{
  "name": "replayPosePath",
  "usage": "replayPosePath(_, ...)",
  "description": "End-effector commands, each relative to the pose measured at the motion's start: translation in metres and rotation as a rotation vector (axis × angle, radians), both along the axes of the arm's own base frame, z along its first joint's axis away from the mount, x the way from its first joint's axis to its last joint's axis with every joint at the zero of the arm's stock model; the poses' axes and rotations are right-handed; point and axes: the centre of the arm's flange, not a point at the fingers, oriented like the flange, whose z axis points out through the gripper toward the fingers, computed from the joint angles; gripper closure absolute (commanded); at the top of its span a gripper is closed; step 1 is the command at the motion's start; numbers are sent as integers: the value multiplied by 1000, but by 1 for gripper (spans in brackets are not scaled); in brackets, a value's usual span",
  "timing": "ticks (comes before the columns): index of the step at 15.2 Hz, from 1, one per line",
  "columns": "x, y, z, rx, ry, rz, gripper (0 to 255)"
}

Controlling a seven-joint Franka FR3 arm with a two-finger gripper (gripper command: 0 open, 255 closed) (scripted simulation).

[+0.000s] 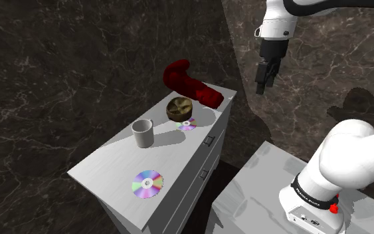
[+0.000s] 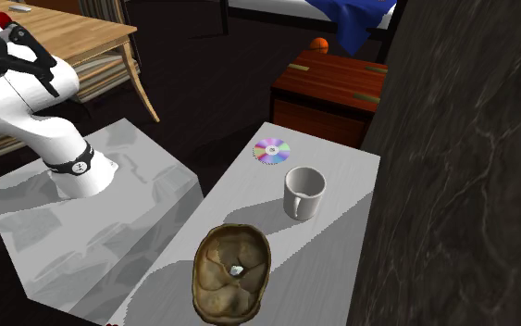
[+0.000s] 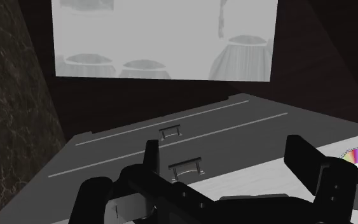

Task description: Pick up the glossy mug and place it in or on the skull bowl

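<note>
A grey glossy mug (image 1: 142,133) stands upright on the white dresser top (image 1: 109,174), handle toward the bowl. The brown skull bowl (image 1: 180,108) sits further back on the same top. In the second exterior view the mug (image 2: 303,193) is beyond the skull bowl (image 2: 233,271), which lies hollow side up. My black gripper (image 1: 264,83) hangs in the air off the dresser's drawer side, above and to the shoulder view's right of the bowl. In the wrist view the gripper (image 3: 228,151) is open, its fingers (image 3: 308,159) wide apart with nothing between them.
A dark red object (image 1: 190,83) lies behind the bowl at the dresser's back end. One disc (image 1: 188,124) lies beside the bowl, another disc (image 1: 147,184) near the front end. Dark marbled walls flank the dresser. My white stand (image 1: 258,193) is beside the drawer fronts (image 3: 185,168).
</note>
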Motion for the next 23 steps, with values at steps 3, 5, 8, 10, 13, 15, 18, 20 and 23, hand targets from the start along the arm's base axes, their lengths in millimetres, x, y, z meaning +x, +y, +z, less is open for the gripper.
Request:
replayPosePath(3, 18, 17, -9, -6, -6, 16, 0)
replayPosePath(5, 36, 35, -18, -13, -13, 33, 0)
replayPosePath(8, 63, 61, -32, -22, -23, 57, 0)
replayPosePath(10, 80, 79, -41, -29, -29, 74, 0)
replayPosePath(13, 106, 107, -54, -38, -39, 98, 0)
replayPosePath(15, 123, 125, -63, -45, -45, 114, 0)
replayPosePath(18, 147, 153, -77, -54, -55, 139, 0)
replayPosePath(20, 163, 173, -86, -61, -61, 155, 0)
replayPosePath(23, 187, 202, -100, -70, -71, 180, 0)
